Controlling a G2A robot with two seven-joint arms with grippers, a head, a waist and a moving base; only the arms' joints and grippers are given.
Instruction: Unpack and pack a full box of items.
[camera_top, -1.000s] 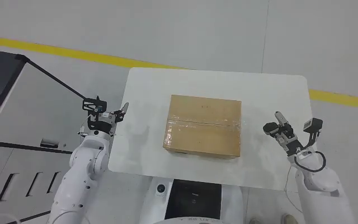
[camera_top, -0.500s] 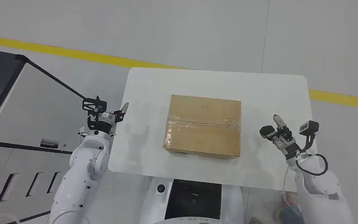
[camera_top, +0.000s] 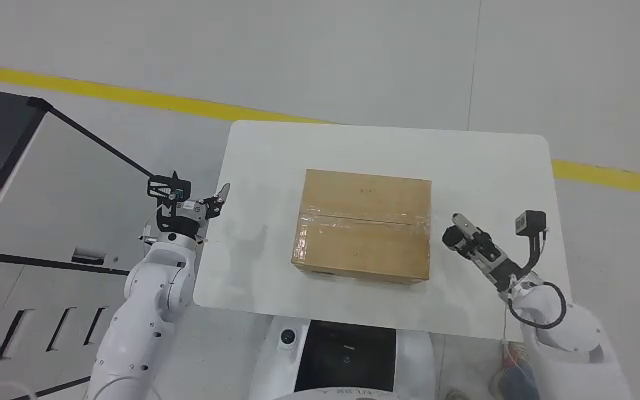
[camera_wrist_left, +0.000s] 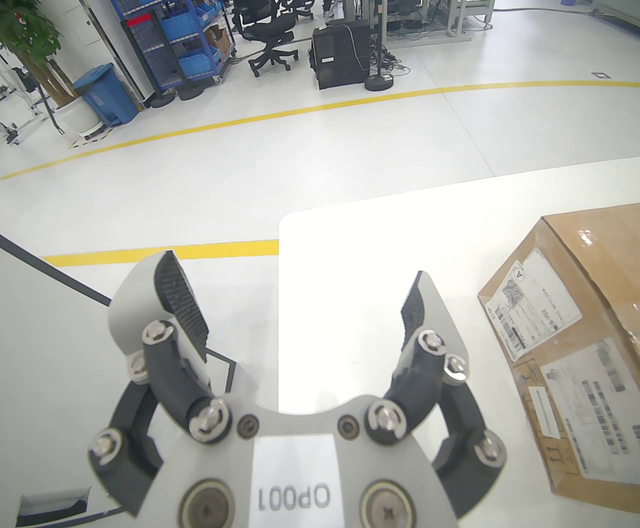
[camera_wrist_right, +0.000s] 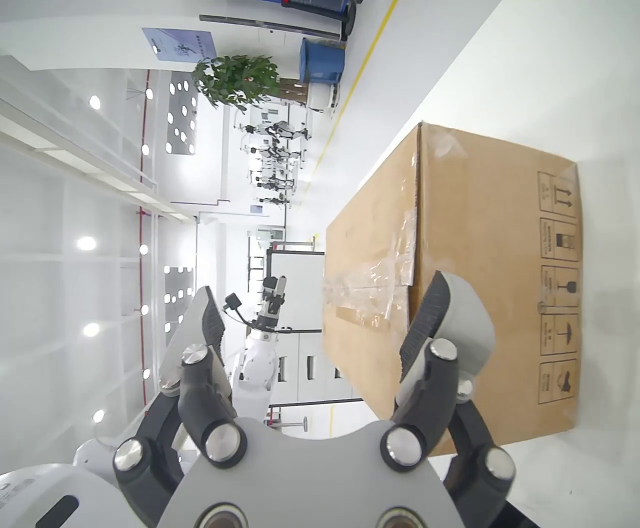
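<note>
The sealed box (camera_top: 364, 224) is sitting mid-way across the table (camera_top: 480, 170), with the right gripper (camera_wrist_right: 320, 300) hovering wide open just beside its right end, seemingly lining up on the taped seam (camera_wrist_right: 370, 285), while the left gripper (camera_wrist_left: 292, 272), equally wide, is idling at the table's left edge.

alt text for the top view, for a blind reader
A taped-shut cardboard box sits centred on a white table. The right gripper is close to one end of the box; the left gripper is at the table's opposite edge.

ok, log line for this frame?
box: taped shut, centre of table | left gripper: open, at table edge | right gripper: open, beside box
</note>
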